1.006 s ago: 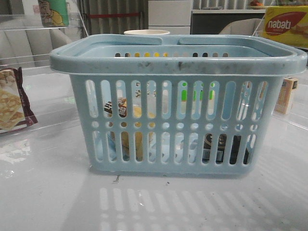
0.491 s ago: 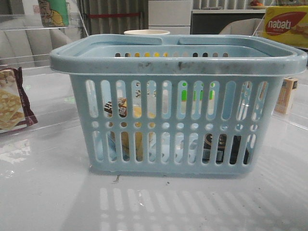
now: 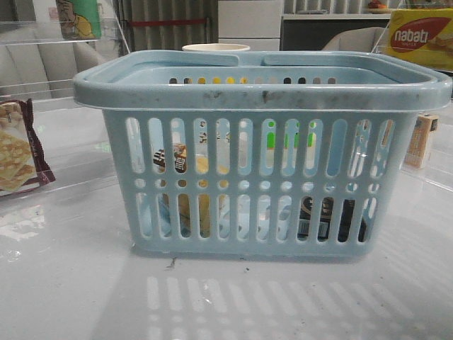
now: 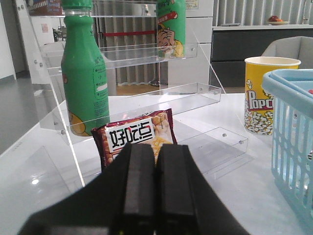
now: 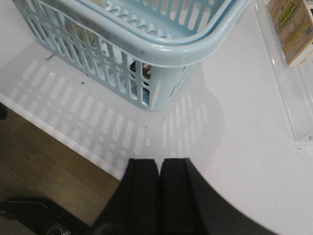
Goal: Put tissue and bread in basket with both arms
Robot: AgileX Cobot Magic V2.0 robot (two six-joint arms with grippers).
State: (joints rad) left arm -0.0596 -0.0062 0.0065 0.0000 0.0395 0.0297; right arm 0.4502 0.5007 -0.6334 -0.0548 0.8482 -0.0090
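Observation:
The pale blue basket stands in the middle of the table in the front view. Through its slots the golden bread with a black-and-white label shows at the left inside. The dark tissue pack lies low at the right inside. The basket's rim also shows in the left wrist view and the right wrist view. My left gripper is shut and empty, away from the basket. My right gripper is shut and empty above the table's front edge. Neither arm shows in the front view.
A maroon-edged cracker packet lies at the left, also in the left wrist view. Green bottles stand on clear acrylic shelves. A popcorn cup stands behind the basket. A small carton and a yellow box are at the right.

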